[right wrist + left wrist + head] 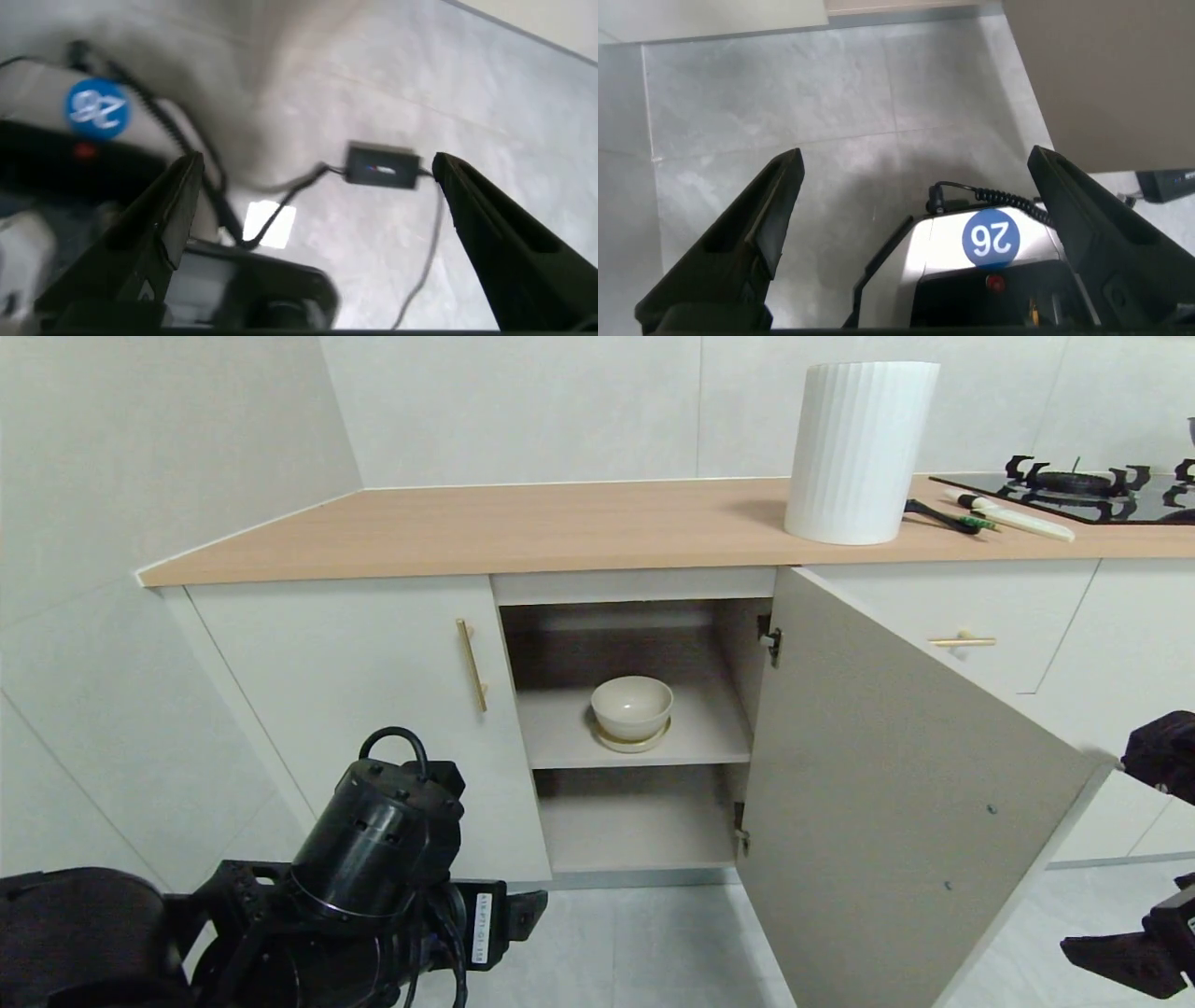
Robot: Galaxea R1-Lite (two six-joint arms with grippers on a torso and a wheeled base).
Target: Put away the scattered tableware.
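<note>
- My left gripper (pixel 915 161): jaws spread wide, holding nothing.
- My right gripper (pixel 318 166): also wide apart, empty.
- I see the bowl (pixel 632 703) on its saucer (pixel 608 740), on the upper shelf (pixel 711 733) of the open cabinet (pixel 616 649).

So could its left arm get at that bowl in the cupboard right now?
Probably yes: the cupboard door stands wide open, nothing sits before the bowl, and the left claw is open and empty.

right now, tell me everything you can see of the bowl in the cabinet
The bowl is round, cream and glossy, and looks ceramic. It stands upright with its mouth up, and its inside looks empty. It rests on a small plate with a yellowish rim, near the middle of the upper shelf of the open cabinet. Nothing else touches it.
</note>
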